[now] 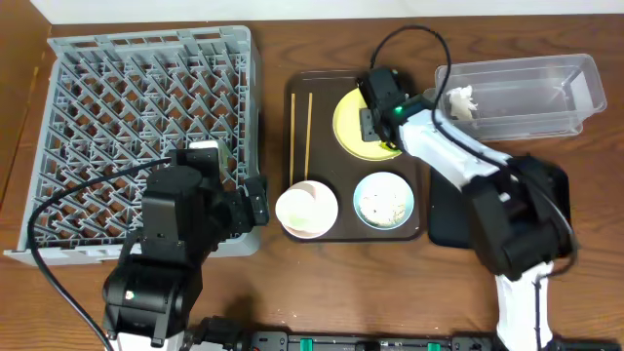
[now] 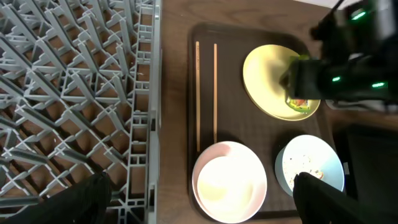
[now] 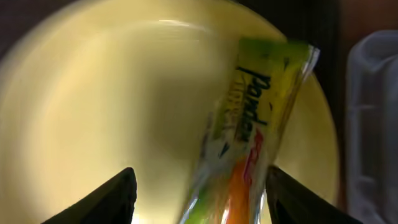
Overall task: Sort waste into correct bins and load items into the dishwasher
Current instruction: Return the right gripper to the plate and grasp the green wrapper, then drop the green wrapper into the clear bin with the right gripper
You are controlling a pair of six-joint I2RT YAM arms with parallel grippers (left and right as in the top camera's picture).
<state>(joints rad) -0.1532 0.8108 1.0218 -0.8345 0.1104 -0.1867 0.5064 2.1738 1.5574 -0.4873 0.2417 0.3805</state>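
The green-yellow-orange snack wrapper point(image 3: 249, 124) lies on the pale yellow plate point(image 1: 349, 127), also in the left wrist view point(image 2: 300, 102). My right gripper point(image 3: 199, 199) is open low over the plate, and the wrapper runs between its fingers, nearer the right one. The plate, the chopsticks point(image 1: 300, 127), the white bowl point(image 1: 307, 208) and the light blue bowl point(image 1: 384, 200) holding rice crumbs point(image 2: 308, 165) sit on the brown serving tray point(image 1: 421, 175). My left gripper point(image 2: 202, 202) is open and empty, above the right edge of the grey dish rack point(image 1: 146, 136).
The clear tub point(image 1: 517, 93) stands at the back right with a small white object point(image 1: 458, 100) in its left end. The black tray point(image 1: 448, 210) lies right of the serving tray, mostly under my right arm. The rack's right wall point(image 2: 146, 124) runs close along the serving tray.
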